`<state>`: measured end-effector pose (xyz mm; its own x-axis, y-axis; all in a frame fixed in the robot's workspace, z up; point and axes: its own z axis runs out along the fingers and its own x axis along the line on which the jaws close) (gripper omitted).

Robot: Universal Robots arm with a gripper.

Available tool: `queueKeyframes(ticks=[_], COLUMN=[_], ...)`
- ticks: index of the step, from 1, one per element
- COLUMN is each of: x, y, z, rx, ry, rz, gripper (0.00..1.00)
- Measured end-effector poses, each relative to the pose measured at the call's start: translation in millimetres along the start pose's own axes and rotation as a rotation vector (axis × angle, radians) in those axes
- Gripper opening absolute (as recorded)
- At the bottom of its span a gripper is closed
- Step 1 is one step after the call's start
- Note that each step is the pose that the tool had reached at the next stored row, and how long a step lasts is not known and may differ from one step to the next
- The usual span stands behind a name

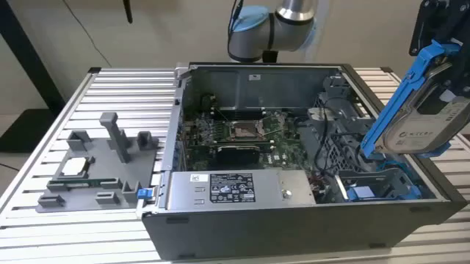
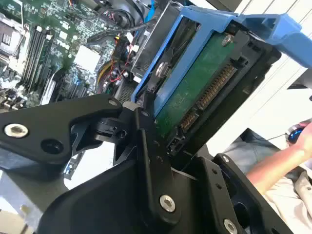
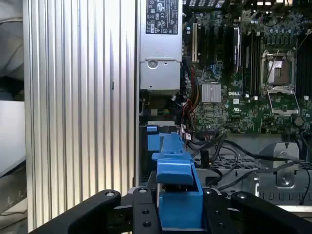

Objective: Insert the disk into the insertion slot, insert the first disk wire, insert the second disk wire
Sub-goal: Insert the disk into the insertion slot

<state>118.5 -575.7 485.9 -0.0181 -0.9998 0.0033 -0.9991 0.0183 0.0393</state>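
Ribbed aluminium table carries the open PC case. At the case's near wall we see the power-supply box. Next to it, toward the exterior view's right, sits the insertion slot — blue fittings showing. Over that corner of the case the gripper is clamped on the disk, which is tilted on edge, low end just above the slot, not yet inserted. Deeper in the case — the motherboard. We see the arm behind the case's far wall.
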Motion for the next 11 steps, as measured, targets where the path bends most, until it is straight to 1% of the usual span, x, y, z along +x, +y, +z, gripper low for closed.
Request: queueKeyframes(ticks=[5,11], x=[0.1,2.3], y=[0.0,-0.1], z=[0.0,1.8], rx=[0.0000,0.0000], ry=[0.0001,0.0001], rz=[0.000,0.000], gripper=[0.00,0.00])
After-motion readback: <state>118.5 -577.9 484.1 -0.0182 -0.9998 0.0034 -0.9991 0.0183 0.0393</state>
